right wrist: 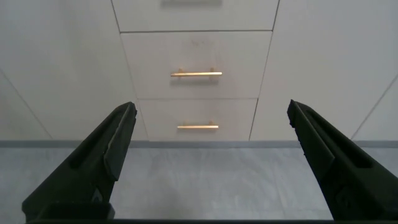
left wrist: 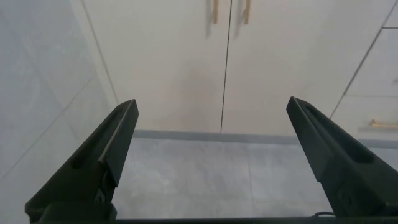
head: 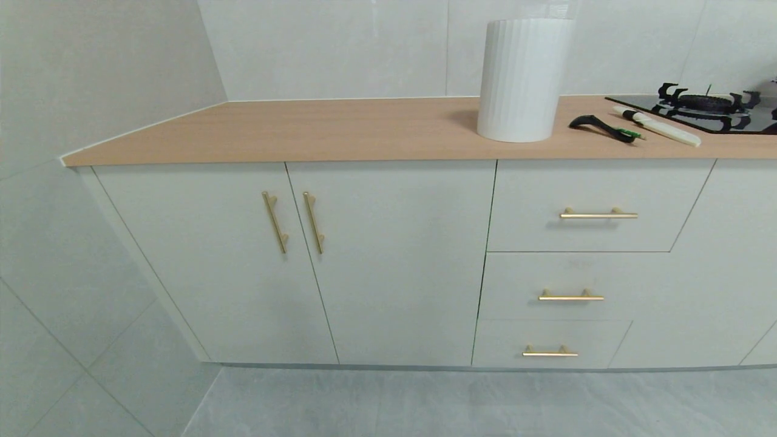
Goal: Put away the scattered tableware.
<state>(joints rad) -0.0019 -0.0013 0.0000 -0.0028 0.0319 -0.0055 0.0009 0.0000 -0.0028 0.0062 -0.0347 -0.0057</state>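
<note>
Two utensils, peeler (head: pixel 601 127) and knife (head: pixel 658 125), lie loose on the desk (head: pixel 303 130) at three o'clock from the jar (head: pixel 523 79), likely their holder; left hand (left wrist: pixel 211 104) and right hand (right wrist: pixel 211 107) gape empty.

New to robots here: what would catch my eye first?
A tall white ribbed canister stands on the wooden countertop, with a black tool and a white utensil beside it, next to the stove. Below, gold handles mark the white cabinets; the left gripper and right gripper hang open, low before them.

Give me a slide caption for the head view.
White ribbed canister, black utensil and white utensil on the wooden countertop above closed cabinets.
</note>
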